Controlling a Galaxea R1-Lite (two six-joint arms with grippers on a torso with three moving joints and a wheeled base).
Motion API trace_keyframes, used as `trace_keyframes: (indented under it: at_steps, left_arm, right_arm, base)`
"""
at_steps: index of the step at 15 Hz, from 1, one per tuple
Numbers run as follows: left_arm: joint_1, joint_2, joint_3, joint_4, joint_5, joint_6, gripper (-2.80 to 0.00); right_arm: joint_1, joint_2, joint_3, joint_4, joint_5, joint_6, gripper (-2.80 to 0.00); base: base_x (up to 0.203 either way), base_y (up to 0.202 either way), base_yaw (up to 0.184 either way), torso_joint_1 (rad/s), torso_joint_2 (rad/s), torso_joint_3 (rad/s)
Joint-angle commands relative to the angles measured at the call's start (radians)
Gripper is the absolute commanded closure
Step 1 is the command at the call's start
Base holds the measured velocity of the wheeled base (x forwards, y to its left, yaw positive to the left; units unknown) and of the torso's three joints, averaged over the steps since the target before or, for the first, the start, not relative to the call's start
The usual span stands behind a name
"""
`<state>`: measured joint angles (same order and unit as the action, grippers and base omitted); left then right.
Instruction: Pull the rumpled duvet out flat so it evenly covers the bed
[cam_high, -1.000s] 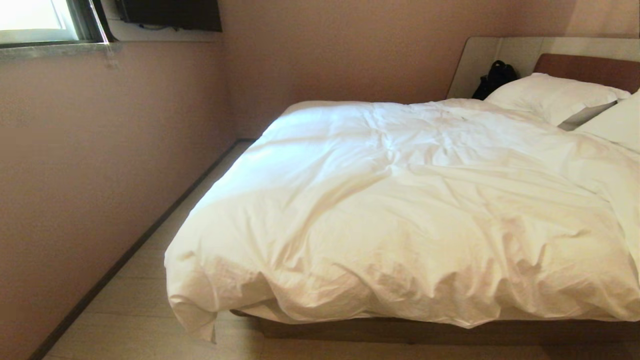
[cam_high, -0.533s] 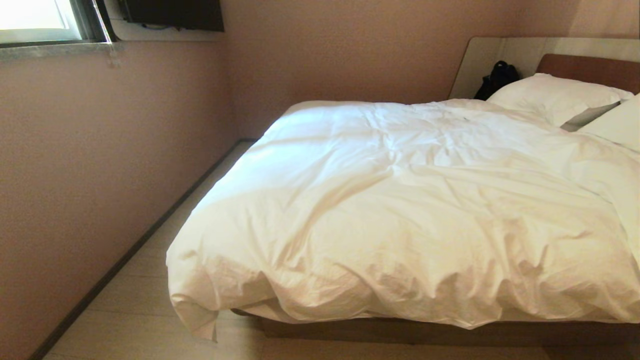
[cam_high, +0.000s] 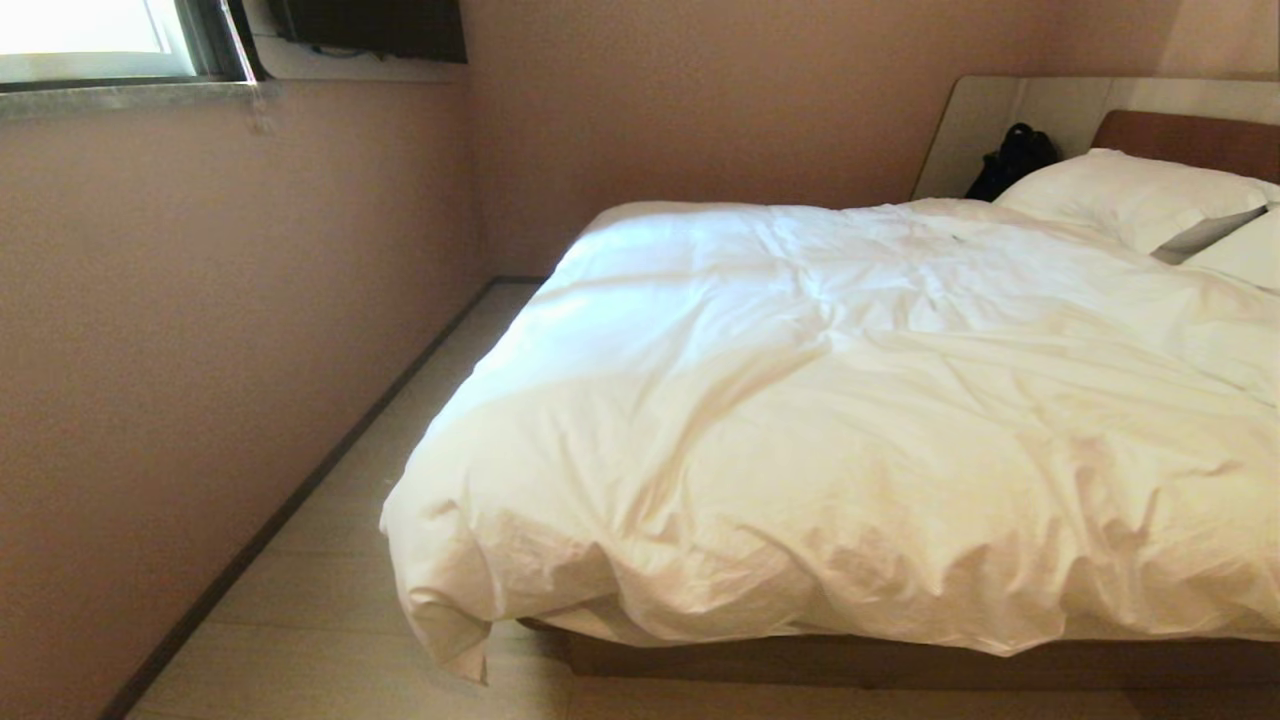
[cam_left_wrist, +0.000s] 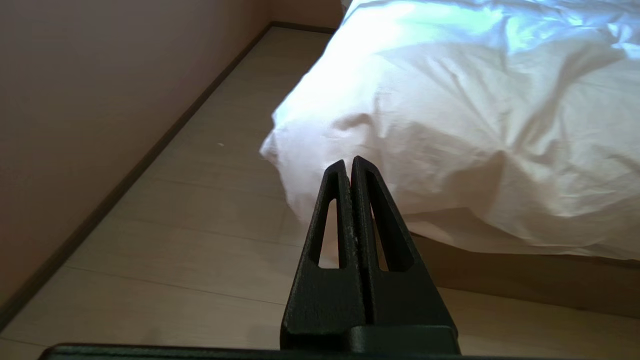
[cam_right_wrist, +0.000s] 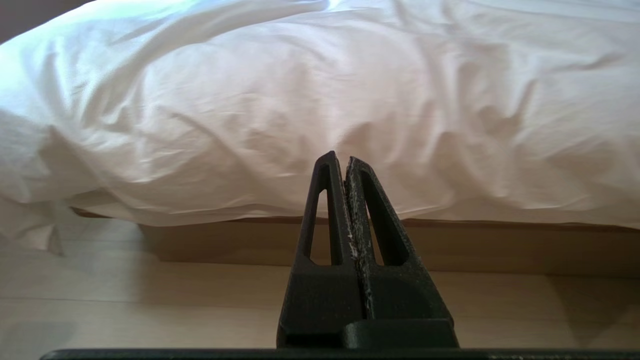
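Pinkish walls meet in the far corner, with one window (cam_high: 95, 40) up at the top left and one dark screen (cam_high: 370, 25) mounted beside it. Pale wood-look floor (cam_high: 330, 560) runs along the left wall, edged by a dark skirting strip.

One bed (cam_high: 900, 665) takes up most of the room, its brown base showing under the near edge and a brown headboard (cam_high: 1190, 145) at the far right. One duvet (cam_high: 850, 420), white and puffy, lies spread over nearly the whole mattress with loads of soft creases. Its near edge hangs just over the base, and the near-left corner droops lowest, a little flap dangling close to the floor. Two white pillows sit at the head end: one full pillow (cam_high: 1130, 195) and a second pillow (cam_high: 1240, 255) cut off by the frame edge. One black bag (cam_high: 1015, 160) rests by the headboard panel, just behind the first pillow.

Neither arm shows up from the head camera. Left gripper (cam_left_wrist: 350, 162) has its fingers clenched together on nothing, pointing at the drooping corner but short of it. Right gripper (cam_right_wrist: 340, 159) is the same deal, fingers pressed tight and empty, aimed at the duvet's near edge above the base, not touching.
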<state>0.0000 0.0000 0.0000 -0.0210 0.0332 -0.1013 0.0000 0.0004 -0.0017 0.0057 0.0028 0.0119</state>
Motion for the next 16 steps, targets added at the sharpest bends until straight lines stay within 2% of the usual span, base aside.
trace_keyframes:
  at_steps: [1,16]
  left_arm:
    - [0.0,0.0,0.0,-0.001,0.001,0.0,0.0]
    - [0.0,0.0,0.0,-0.001,0.001,0.0,0.0]
  right_arm:
    - [0.0,0.0,0.0,0.0,0.0,0.0,0.0]
    - [0.0,0.0,0.0,0.0,0.0,0.0,0.0]
  base:
    - [0.0,0.195,-0.001,0.002,0.0,-0.002]
    - [0.0,0.194,0.001,0.002,0.0,0.002]
